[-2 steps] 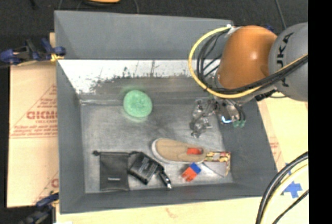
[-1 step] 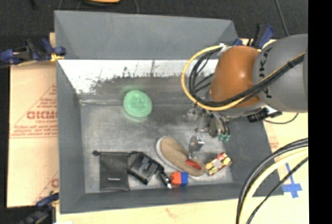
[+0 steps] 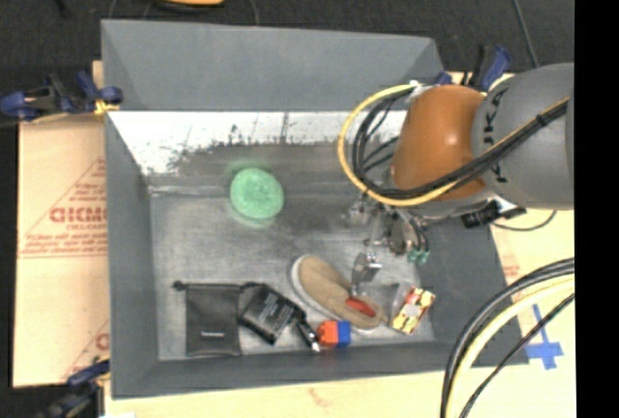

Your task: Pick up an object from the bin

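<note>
My gripper (image 3: 367, 263) hangs below the orange wrist cover at the bin's right side, its tip down over the right end of a beige slipper-like shoe (image 3: 327, 286) with a small red patch. The shoe lies on the bin floor near the front wall, and the gripper's tip sits just at its upper edge. A small red, yellow and white packet (image 3: 411, 309) lies just right of the shoe. A small orange and blue thing (image 3: 334, 334) lies by the shoe's front edge.
A green ball (image 3: 256, 194) rests toward the back left of the floor. A flat black pouch (image 3: 211, 319) and a black boxy item (image 3: 270, 313) lie along the front wall, left of the shoe. The arm and its cables cover the bin's right side.
</note>
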